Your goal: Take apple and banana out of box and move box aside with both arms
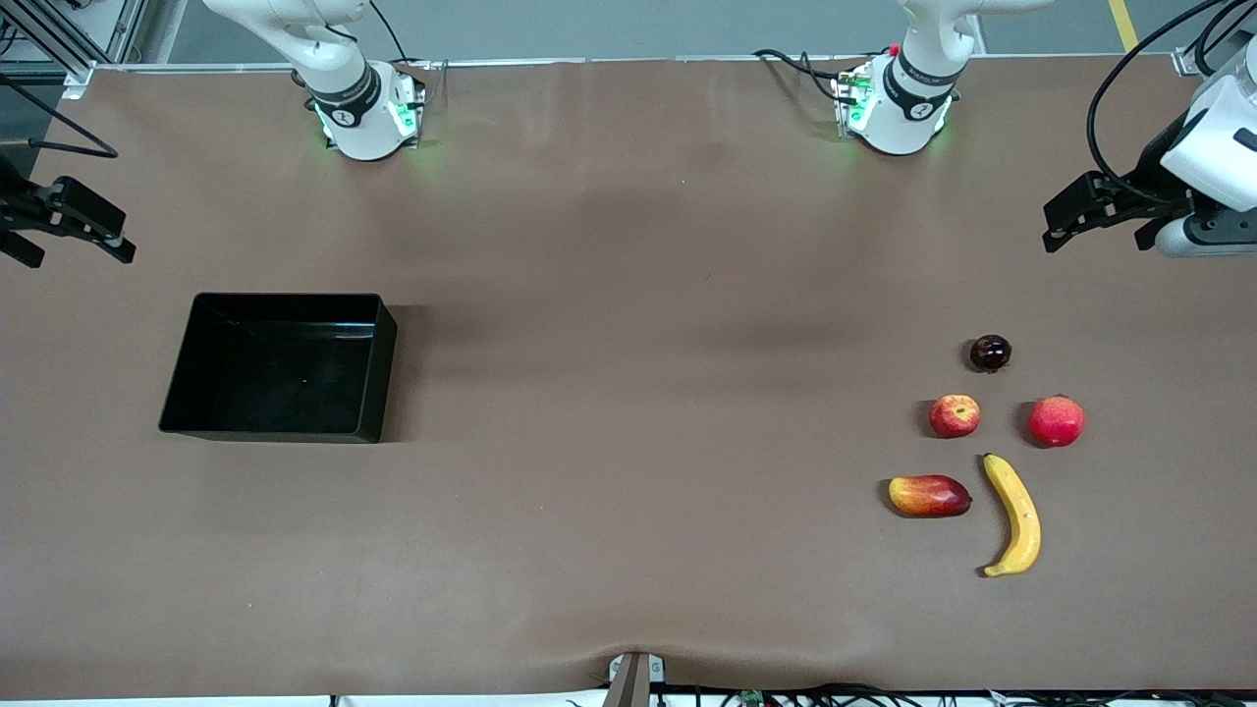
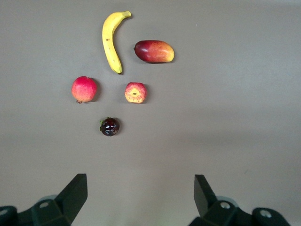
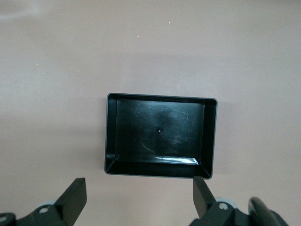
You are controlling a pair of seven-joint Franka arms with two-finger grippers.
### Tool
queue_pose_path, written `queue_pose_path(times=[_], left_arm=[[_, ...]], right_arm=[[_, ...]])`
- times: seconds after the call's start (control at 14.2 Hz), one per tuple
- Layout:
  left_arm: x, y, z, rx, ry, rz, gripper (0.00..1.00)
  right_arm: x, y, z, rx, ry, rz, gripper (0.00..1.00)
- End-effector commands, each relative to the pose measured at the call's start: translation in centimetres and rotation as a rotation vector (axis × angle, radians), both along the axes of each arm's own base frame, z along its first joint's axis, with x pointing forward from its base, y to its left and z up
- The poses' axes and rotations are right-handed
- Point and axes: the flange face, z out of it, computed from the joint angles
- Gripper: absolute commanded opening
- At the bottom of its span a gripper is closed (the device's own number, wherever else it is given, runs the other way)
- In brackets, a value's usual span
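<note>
Nearest the camera, the banana [image 1: 1015, 516] lies on the tabletop toward the left arm's end, the apple [image 1: 955, 415] just farther in. The box [image 1: 283, 365] sits empty near the right arm's end. All five fruits are still out; the task seems not yet begun. The left gripper [image 1: 1085, 211] and right gripper [image 1: 74, 224] hover at the table's ends, jaws open, empty.

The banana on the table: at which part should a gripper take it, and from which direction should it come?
Probably the middle of the banana, from straight above. It lies flat on the table, one end toward the front camera, so the fingers should close across its narrow width, not along its curve. The mango beside it lies apart, leaving room for a finger.
</note>
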Motion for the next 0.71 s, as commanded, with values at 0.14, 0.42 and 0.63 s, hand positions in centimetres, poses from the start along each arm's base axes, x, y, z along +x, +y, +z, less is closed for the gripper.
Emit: queue_pose_path(times=[0.14, 0.42, 0.63], left_arm=[[-0.54, -0.32, -0.10, 0.000, 0.003, 0.002, 1.00], [-0.41, -0.24, -0.11, 0.000, 0.002, 0.003, 1.00], [-0.14, -0.01, 0.04, -0.002, -0.006, 0.008, 1.00]], right_arm=[[-0.02, 0.19, 0.54, -0.006, 0.014, 0.021, 1.00], [-0.18, -0.03, 0.67, -0.005, 0.020, 0.030, 1.00], [-0.21, 0.13, 0.64, -0.010, 0.022, 0.116, 1.00]])
